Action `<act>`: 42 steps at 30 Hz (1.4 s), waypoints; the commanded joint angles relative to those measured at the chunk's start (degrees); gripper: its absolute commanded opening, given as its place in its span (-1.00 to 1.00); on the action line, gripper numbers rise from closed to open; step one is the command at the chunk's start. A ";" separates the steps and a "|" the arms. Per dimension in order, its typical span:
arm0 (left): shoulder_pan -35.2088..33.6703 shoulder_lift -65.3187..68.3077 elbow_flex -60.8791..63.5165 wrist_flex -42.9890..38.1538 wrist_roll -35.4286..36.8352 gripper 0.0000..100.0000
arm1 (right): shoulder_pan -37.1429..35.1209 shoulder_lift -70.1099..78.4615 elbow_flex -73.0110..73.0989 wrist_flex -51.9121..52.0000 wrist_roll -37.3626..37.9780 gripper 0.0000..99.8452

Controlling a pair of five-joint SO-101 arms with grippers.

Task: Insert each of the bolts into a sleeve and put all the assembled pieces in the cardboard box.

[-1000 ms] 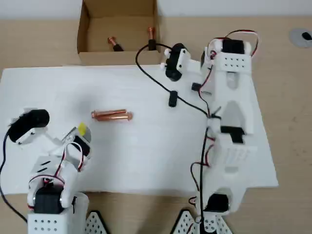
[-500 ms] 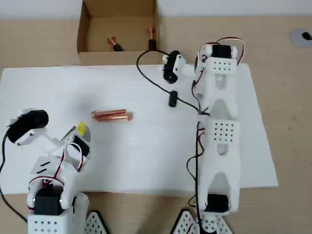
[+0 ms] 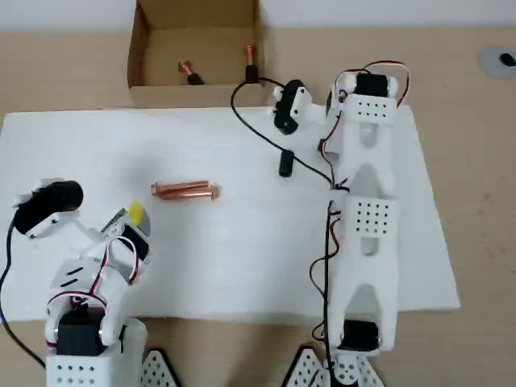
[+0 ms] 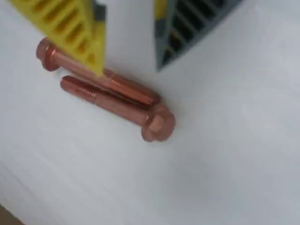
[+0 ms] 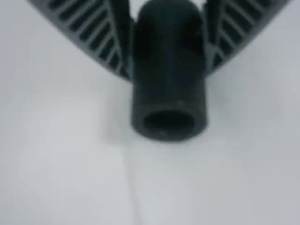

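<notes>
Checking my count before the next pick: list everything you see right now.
cardboard box: one, brown, on the table beyond the sheet
assembled pieces: two, copper and black, inside the box
loose bolts: two, copper, touching on the sheet, heads opposite
sleeve: one, black, in the right gripper
black piece: one, on the sheet; unidentifiable
sheet: one, white, covering the table
table: one, tan
left gripper: one, yellow and grey fingers, open near the bolts
right gripper: one, dark, shut on the sleeve
</notes>
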 commanded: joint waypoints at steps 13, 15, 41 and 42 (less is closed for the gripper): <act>0.62 -0.22 1.41 -0.79 -0.70 -0.82 | 2.07 -21.58 -0.22 1.41 -8.79 -0.98; 0.62 -0.04 1.14 -0.62 -0.70 -0.82 | 2.24 -23.43 0.66 1.41 -10.55 -0.98; 16.09 66.95 -48.18 13.71 -59.69 -0.69 | 4.26 -71.08 57.80 -0.26 -10.29 -0.98; 16.70 68.26 -50.20 15.47 -62.86 -0.69 | 5.32 -73.63 60.53 -1.14 -9.49 -0.98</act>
